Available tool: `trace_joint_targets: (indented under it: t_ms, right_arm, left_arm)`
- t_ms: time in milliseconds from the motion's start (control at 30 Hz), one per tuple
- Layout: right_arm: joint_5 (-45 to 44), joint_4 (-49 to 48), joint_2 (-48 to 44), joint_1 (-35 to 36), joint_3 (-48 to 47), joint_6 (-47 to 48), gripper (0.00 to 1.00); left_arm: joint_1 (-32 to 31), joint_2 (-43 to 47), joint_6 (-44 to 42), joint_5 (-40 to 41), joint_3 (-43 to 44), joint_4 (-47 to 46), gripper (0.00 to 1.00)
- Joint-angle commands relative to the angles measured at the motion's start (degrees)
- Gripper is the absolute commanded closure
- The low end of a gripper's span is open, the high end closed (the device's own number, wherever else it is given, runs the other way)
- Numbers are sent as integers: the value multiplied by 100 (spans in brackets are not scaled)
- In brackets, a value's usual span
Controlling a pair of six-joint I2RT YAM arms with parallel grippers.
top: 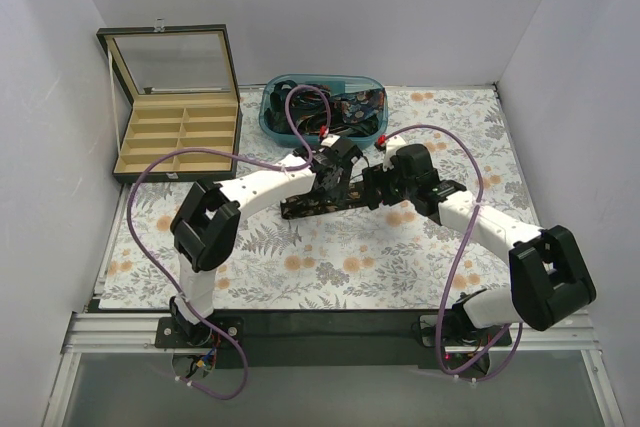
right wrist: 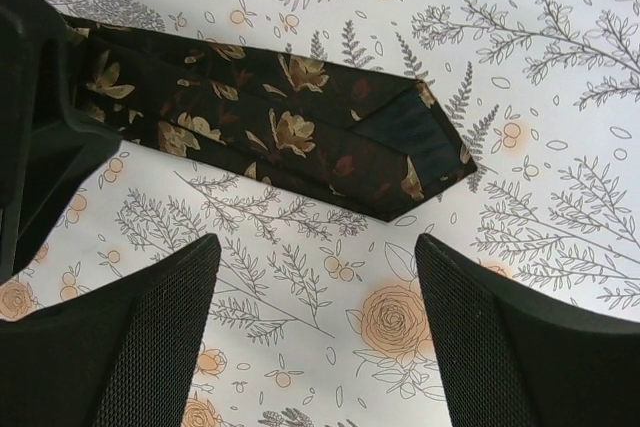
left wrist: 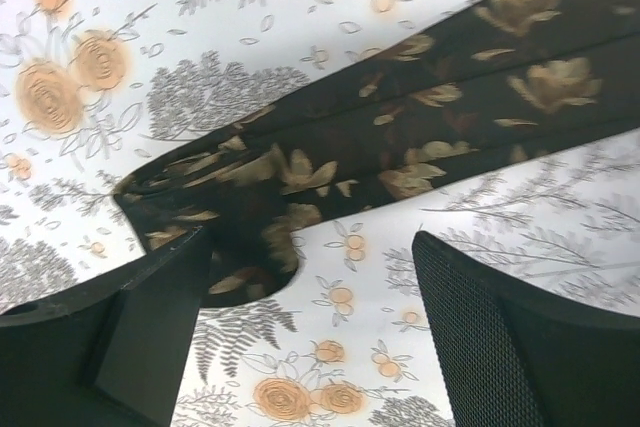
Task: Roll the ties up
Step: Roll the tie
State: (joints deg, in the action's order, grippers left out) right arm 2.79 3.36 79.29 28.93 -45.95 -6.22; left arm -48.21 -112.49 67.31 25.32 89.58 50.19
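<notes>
Flower-printed tablecloth (top: 300,267) between plain white walls (top: 300,7). Near middle of top view, dark woven tie (top: 300,209) with gold blossoms, lying flat, largely hidden under both wrists. Pointed lined end flat on cloth beyond right gripper (right wrist: 318,337), spread wide, holding nothing. Folded end partly behind lower-left finger of left gripper (left wrist: 310,337), also spread. Upper centre, teal tub (top: 268,119), contents a dark tangle, hard to make out.

Dark floral fabric necktie (top: 300,209): mid-length hidden beneath both wrists overhead. Teal plastic tub (top: 268,117): contents too small to identify.
</notes>
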Motion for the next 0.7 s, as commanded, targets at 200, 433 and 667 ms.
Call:
trace_joint_targets:
  t_ms: [200,433,667]
  right_arm:
    - [222,-239,-256,-19,-54,270,28]
    - [345,-248,-370,-19,-107,533,27]
    - [1003,-230,-318,25,-493,1131,19]
  left_arm:
    - [162,597,-51,-853,-652,-931,24]
    - [171,1139,37,-880,-644,-1152,24]
    - [259,2080,63,-1082,-450,-1222,23]
